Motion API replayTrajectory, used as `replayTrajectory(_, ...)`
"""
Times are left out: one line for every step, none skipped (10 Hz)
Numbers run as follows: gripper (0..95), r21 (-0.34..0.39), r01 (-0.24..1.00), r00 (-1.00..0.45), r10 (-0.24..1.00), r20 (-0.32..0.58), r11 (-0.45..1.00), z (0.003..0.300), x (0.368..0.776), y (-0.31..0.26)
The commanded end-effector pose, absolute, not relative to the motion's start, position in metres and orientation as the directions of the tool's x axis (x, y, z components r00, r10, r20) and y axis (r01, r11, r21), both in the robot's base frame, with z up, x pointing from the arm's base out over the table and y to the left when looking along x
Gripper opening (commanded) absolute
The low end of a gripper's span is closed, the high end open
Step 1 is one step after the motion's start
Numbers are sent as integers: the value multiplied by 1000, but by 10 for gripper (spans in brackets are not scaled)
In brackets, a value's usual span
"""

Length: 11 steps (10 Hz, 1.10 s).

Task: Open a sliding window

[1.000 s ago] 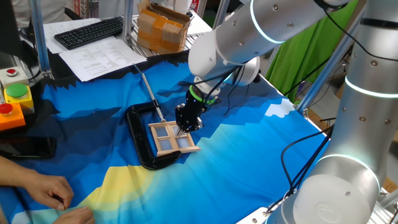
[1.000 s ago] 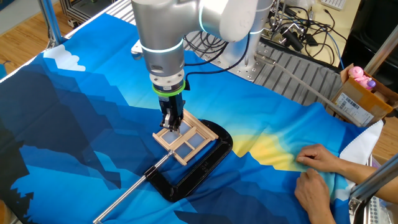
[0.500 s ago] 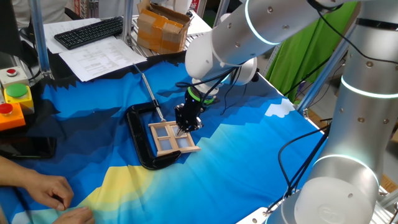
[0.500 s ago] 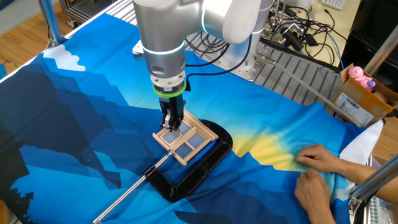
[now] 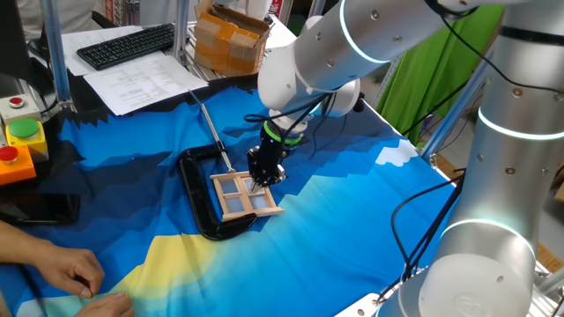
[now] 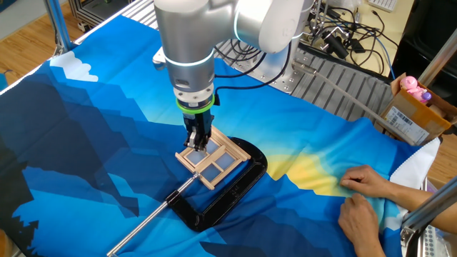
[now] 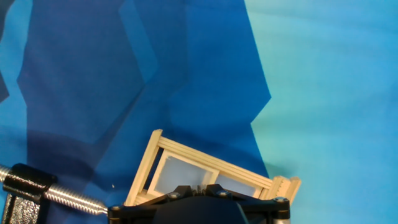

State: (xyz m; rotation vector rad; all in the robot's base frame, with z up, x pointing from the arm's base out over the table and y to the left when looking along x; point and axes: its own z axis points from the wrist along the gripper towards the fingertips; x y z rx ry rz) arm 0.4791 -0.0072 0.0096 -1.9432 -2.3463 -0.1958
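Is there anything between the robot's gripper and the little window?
No. The shut gripper points straight down, right at the sliding window, with nothing visible between them. The black clamp only wraps around the window's edge, off to the side of the gripper.

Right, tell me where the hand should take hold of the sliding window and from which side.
Probably from straight above, on a cross bar of the sliding window. It lies flat on the cloth with the black C-clamp wrapped round its outer edges, so side approaches look blocked. The hand, shut, already points down at one end.
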Motion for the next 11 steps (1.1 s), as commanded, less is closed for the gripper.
replayTrajectory(0,40,982,-187,971,149,183,9,479,-7)
replayTrajectory(0,39,983,-182,972,150,178,9,479,-7)
replayTrajectory(0,38,984,-176,973,150,172,9,479,-7)
replayTrajectory(0,36,985,-175,973,149,171,9,479,-7)
replayTrajectory(0,35,984,-176,973,149,173,8,479,-7)
replayTrajectory(0,32,984,-175,973,150,173,8,478,-7)
replayTrajectory(0,30,984,-176,973,151,173,8,478,-7)
replayTrajectory(0,27,984,-175,973,151,173,8,478,-6)
replayTrajectory(0,26,985,-174,973,149,172,7,477,-6)
replayTrajectory(0,25,985,-174,973,150,172,8,477,-6)
replayTrajectory(0,24,985,-172,974,150,170,8,477,-6)
